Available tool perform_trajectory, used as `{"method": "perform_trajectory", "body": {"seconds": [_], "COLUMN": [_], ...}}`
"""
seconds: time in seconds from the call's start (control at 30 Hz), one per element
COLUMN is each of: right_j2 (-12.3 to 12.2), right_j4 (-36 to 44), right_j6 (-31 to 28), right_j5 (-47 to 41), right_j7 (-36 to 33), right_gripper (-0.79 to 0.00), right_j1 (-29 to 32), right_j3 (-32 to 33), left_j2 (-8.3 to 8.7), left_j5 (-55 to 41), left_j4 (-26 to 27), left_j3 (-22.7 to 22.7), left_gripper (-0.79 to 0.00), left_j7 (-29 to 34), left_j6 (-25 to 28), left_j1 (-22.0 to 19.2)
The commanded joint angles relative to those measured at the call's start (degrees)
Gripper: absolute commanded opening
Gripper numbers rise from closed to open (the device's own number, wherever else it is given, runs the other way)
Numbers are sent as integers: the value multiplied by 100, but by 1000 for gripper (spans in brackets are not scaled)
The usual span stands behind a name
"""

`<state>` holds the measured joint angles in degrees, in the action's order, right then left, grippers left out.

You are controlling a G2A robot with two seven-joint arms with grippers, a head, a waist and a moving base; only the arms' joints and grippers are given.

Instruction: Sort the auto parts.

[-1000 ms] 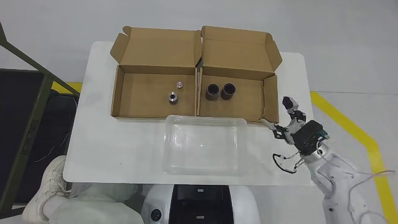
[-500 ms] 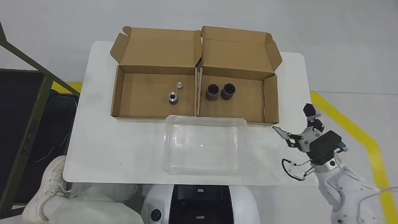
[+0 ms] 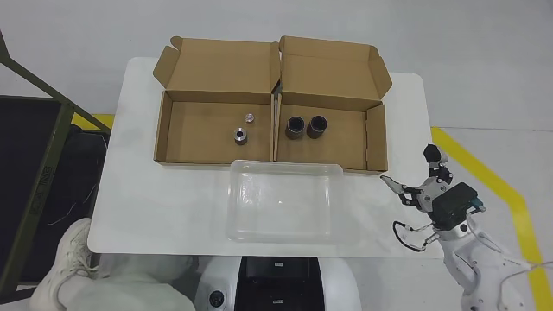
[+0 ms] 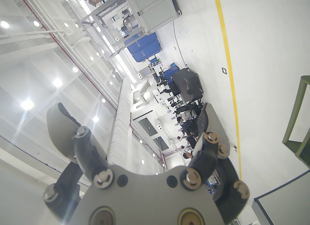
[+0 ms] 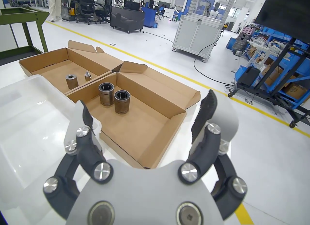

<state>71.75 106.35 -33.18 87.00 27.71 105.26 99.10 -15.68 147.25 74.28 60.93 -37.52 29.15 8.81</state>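
Note:
Two open cardboard boxes stand side by side at the back of the table. The left box [image 3: 186,142] holds a grey metal bushing [image 3: 239,136] and a small silver part [image 3: 249,117]. The right box [image 3: 346,142] holds two dark cylindrical bearings [image 3: 295,126] [image 3: 318,125], upright and close together. My right gripper [image 3: 409,167] hangs open off the right box's front right corner, at the table's right edge, with nothing in it. From its wrist I see the bearings [image 5: 106,93] [image 5: 122,102] and the bushing [image 5: 72,81]. My left gripper [image 4: 133,114] is open, pointing out into the room.
A clear plastic tray [image 3: 280,203] sits in front of the boxes at the table's front middle. The white table [image 3: 138,190] has bare surface on its left side. A green metal frame [image 3: 34,138] stands left of the table.
The right arm has pulled back from the right box's corner toward the front right, to the table's edge. The parts in the boxes have not moved.

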Motion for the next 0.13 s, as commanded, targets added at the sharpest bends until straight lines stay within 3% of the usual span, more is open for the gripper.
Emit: {"method": "perform_trajectory", "body": {"seconds": [0.0, 0.1], "right_j2": [0, 0], "right_j4": [0, 0], "right_j6": [0, 0], "right_j5": [0, 0], "right_j7": [0, 0], "right_gripper": [0, 0], "right_j1": [0, 0], "right_j3": [0, 0], "left_j2": [0, 0], "left_j5": [0, 0], "left_j4": [0, 0], "left_j3": [0, 0], "left_gripper": [-1, 0], "left_j7": [0, 0], "left_j6": [0, 0], "left_j1": [0, 0]}}
